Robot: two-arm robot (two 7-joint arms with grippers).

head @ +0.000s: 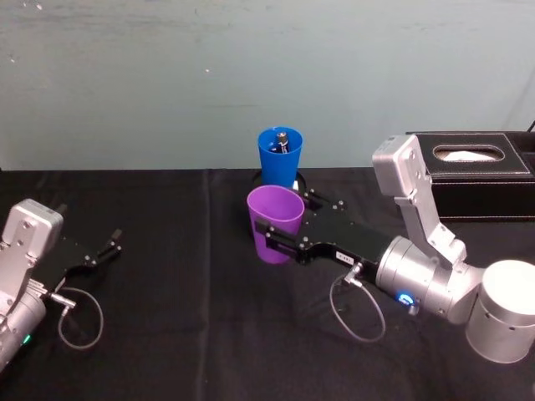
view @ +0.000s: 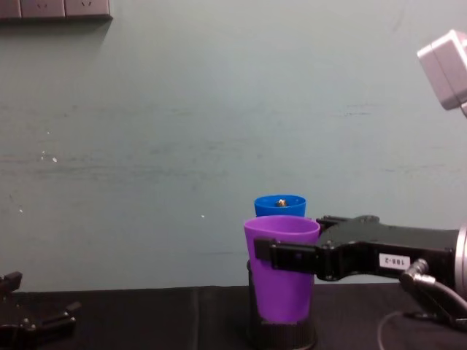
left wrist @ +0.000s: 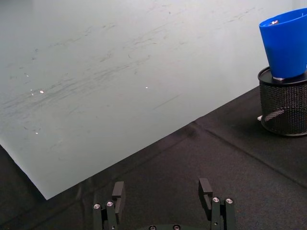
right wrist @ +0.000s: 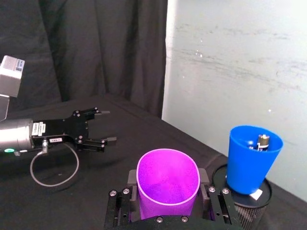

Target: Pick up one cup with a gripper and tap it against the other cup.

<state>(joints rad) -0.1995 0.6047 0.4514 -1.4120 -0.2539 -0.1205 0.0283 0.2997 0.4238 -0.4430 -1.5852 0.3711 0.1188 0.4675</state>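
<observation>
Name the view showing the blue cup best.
Right wrist view: the blue cup shows whole, atop the mesh holder. Left wrist crops it; head hides its base behind the purple cup; chest shows its rim.

Head view: high, pitched forward and down; right gripper point(head: 280, 215) sits mid-frame, with the table point(head: 167, 334) all round it.
Chest view: low, level across the table, close in; purple cup point(view: 281, 292) seen side-on, blue cup point(view: 280, 205) directly behind it.
Right wrist view: just behind that gripper's fingers, looking along them over the purple cup's mouth; left gripper point(right wrist: 106, 126) far beyond.
Left wrist view: behind the left gripper's fingers, facing the wall point(left wrist: 120, 72).
Blue cup common to all four.
</observation>
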